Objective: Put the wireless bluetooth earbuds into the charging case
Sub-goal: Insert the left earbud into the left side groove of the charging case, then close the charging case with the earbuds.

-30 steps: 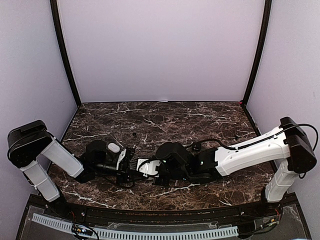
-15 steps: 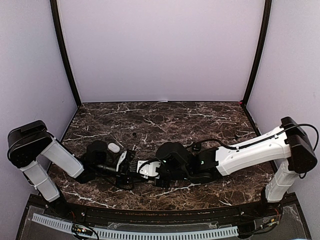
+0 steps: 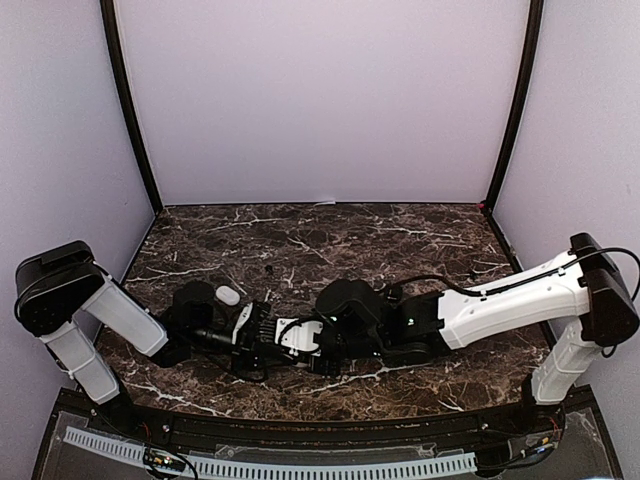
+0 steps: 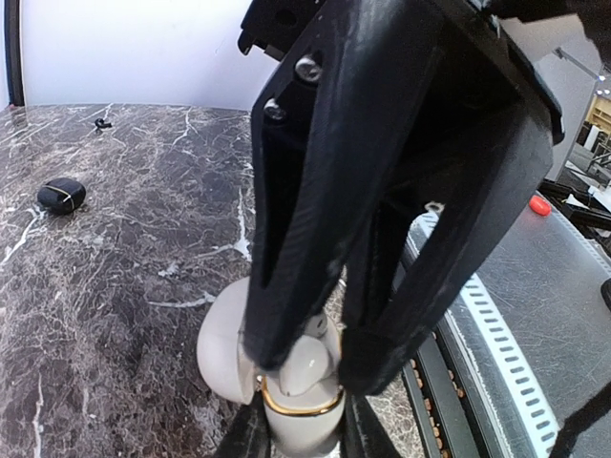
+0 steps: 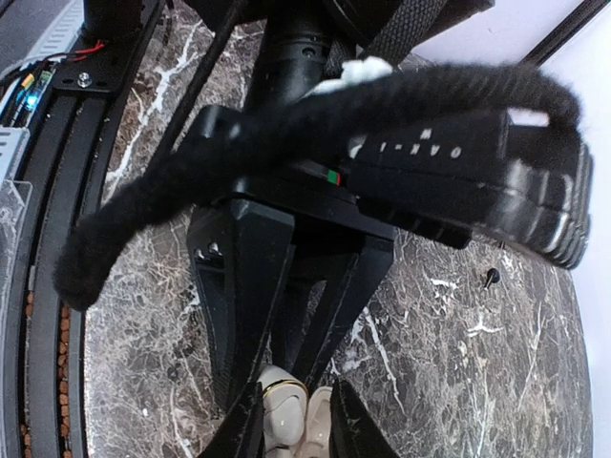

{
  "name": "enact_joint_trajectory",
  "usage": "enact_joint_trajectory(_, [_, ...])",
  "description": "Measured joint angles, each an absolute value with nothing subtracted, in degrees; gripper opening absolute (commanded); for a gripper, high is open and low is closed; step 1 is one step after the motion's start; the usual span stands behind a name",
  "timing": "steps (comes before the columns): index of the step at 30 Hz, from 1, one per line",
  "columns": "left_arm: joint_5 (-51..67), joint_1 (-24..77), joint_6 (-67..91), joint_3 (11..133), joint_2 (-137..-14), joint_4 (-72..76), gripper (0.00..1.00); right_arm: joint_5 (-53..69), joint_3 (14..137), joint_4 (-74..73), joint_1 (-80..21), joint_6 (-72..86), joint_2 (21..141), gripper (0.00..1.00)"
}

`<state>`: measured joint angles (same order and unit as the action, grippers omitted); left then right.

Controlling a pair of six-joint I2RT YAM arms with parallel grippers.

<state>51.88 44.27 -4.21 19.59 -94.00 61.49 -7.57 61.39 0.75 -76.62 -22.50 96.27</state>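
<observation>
Poking rounded-end-out, earbud [image 4: 305,368] in case [image 4: 223,349]

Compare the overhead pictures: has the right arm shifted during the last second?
Yes. The elbow of the right arm has slid slightly rightward and toward the near edge, away from the fixed black corner post.

Table [image 3: 400,235]: dark brown marble, white veining. Pale lilac backdrop wall [image 3: 320,100] behind and on both sides. Black frame posts at left [image 3: 128,110] and right [image 3: 515,100] rear corners. White slotted cable duct [image 3: 300,465] runs along near edge, below table. Brushed metal surface [image 4: 563,286] beside duct, small red object [image 4: 539,205] on it.
</observation>
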Motion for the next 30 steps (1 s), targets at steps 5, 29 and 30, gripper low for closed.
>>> enact_joint_trajectory(5, [51.8, 44.3, -4.4, 19.6, -94.0, 62.1, 0.00, -5.2, 61.3, 0.9, -76.6, -21.5, 93.2, 0.26])
enact_joint_trajectory(29, [50.5, 44.3, -7.1, 13.8, -89.6, 72.3, 0.00, 6.1, 51.1, 5.0, -62.3, -0.8, 85.3, 0.00])
enact_joint_trajectory(30, [50.6, 44.3, -7.1, 13.3, -89.6, 73.2, 0.00, 7.2, 51.1, 5.2, -62.3, -0.3, 85.9, 0.00])
